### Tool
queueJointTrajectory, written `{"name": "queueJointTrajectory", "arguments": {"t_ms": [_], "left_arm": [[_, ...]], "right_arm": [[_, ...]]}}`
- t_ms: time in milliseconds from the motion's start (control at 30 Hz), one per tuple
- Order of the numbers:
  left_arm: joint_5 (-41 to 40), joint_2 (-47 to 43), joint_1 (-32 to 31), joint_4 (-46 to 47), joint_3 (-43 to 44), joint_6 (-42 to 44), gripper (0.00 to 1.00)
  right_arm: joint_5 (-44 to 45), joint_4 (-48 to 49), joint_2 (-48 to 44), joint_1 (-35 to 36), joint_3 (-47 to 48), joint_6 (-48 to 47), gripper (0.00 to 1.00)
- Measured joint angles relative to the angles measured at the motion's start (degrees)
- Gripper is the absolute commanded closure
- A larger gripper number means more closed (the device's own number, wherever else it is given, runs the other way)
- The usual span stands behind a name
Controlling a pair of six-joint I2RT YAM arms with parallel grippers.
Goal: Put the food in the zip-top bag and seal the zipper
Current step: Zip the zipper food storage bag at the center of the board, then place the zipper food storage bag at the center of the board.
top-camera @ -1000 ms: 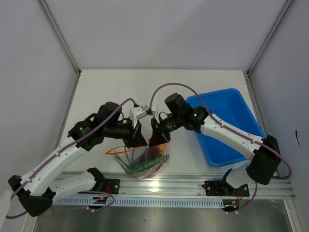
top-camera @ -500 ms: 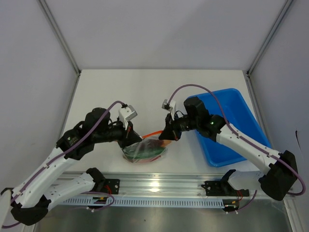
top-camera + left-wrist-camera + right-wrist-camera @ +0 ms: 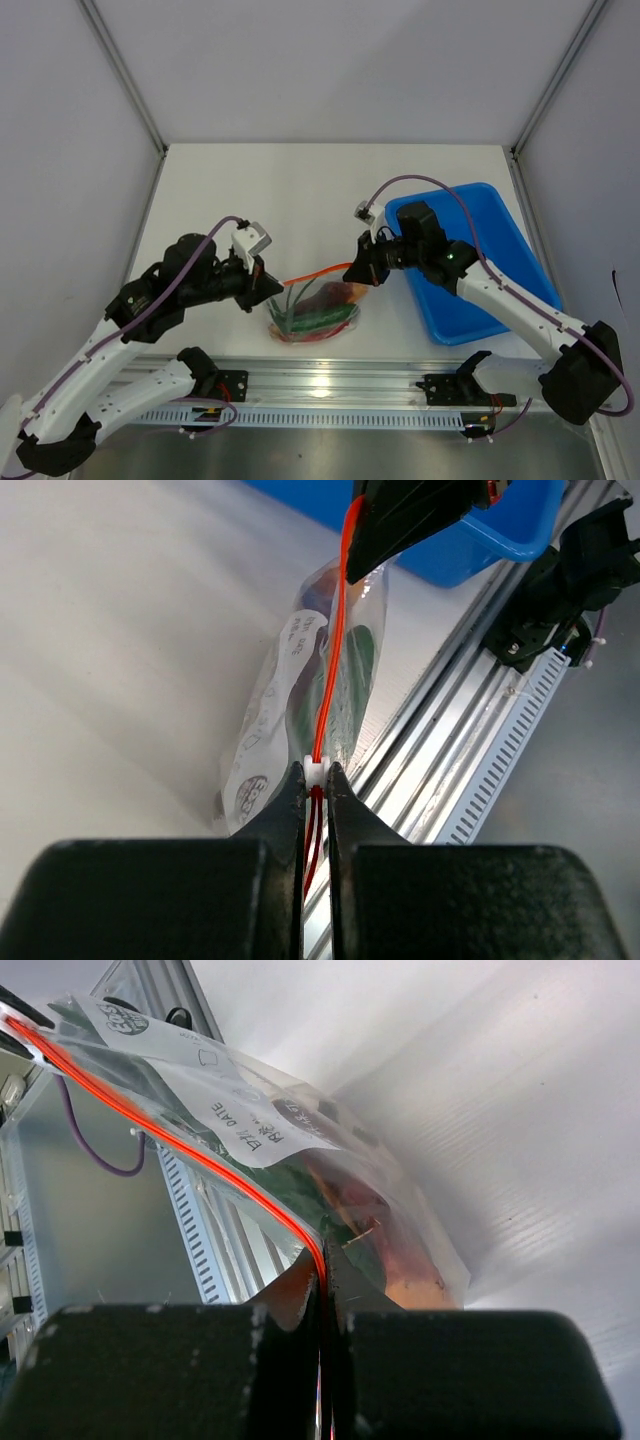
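the white table (image 3: 300, 190) looks the same, and so does the blue tray (image 3: 490, 215) at the right of the top view. your two arms are what changed: a second ago they were bunched close together in the middle, and now they have pulled apart. the zip-top bag (image 3: 312, 318) sits low in the middle of the top view, near the front edge. the food (image 3: 322, 310) is already inside it, green and red shapes you can see through the plastic. the left gripper (image 3: 266, 284) is pinched shut on one end of the zipper (image 3: 318, 272), right at a small white bit (image 3: 315, 771). the right gripper (image 3: 353, 272) is pinched shut on the other end. because they moved apart, the orange-red strip is now pulled into a straight, tight line between them. that looks good for you: the filling part seems done and the bag's mouth is flat. i cannot tell if the strip is pressed closed all the way along, so check that next.
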Motion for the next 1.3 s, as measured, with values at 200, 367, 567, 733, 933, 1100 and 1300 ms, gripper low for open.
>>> {"name": "queueJointTrajectory", "arguments": {"t_ms": [200, 367, 567, 733, 933, 1100, 1300], "left_arm": [[-5.81, -2.62, 0.0, -2.01, 0.0, -1.79, 0.99], [-13.22, -4.46, -0.02, -4.39, 0.0, -5.31, 0.99], [-19.12, -6.69, -0.07, -5.44, -0.22, -10.49, 0.87], [-25.42, -7.58, 0.04, -6.4, -0.44, -12.48, 0.22], [-36.74, -9.49, 0.15, -6.88, 1.51, -13.75, 0.01], [-40.87, -9.62, 0.17, -5.14, 5.03, -13.57, 0.01], [-36.63, -9.99, 0.2, -2.93, 4.5, -13.57, 0.01]], "right_arm": [[1.9, -0.04, -1.31, -0.39, -0.52, 1.14, 1.0], [3.32, -0.17, -1.79, -0.66, -0.55, 1.84, 1.0], [2.21, 0.7, -1.84, -0.44, -0.55, 2.84, 1.0], [3.34, 0.57, 2.54, 0.55, 1.11, 3.17, 1.0], [6.01, 0.0, 13.38, 1.11, 8.2, 5.31, 1.0], [7.39, -0.74, 23.89, -0.11, 19.54, 6.69, 1.0], [8.59, -3.39, 37.79, -3.45, 35.95, 7.15, 1.0]]}}
